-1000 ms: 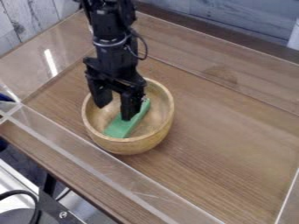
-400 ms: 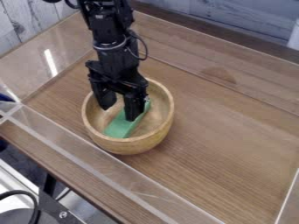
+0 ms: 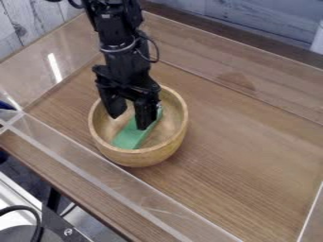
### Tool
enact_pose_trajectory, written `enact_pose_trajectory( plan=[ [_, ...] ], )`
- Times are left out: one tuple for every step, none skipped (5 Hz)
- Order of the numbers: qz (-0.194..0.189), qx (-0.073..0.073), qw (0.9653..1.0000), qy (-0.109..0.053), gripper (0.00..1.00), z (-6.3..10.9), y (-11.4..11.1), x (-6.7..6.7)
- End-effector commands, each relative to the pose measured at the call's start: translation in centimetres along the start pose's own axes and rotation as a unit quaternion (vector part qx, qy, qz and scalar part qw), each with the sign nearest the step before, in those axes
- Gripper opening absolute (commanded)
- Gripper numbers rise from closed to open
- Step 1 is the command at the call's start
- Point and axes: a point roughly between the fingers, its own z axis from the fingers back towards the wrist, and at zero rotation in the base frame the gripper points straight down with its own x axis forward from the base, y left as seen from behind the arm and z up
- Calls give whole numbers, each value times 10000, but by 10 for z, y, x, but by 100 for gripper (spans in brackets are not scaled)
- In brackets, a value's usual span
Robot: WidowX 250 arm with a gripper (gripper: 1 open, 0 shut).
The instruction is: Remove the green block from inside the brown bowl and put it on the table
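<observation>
Reaching into the bowl (image 3: 149,157) for the block (image 3: 131,139), with the gripper (image 3: 125,120) spread open.
Seems to be at the pre-grasp step, with the block lying slantwise inside the bowl, partly hidden behind a fingertip; can't tell from this view whether touching it. Likely needs lining up across the block's narrow sides, then closing, lifting past the rim and setting down on the table (image 3: 240,123). Could snag the bowl wall if off-centre.
</observation>
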Motion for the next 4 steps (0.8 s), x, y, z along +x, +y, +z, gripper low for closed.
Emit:
enact_pose_trajectory(
  plan=[
    [52,56,9996,-289,100,12,3,6],
    [74,44,9995,-310,100,10,3,6],
    [89,25,9994,-330,100,11,2,6],
    [98,13,9994,-341,100,11,2,6]
  ],
)
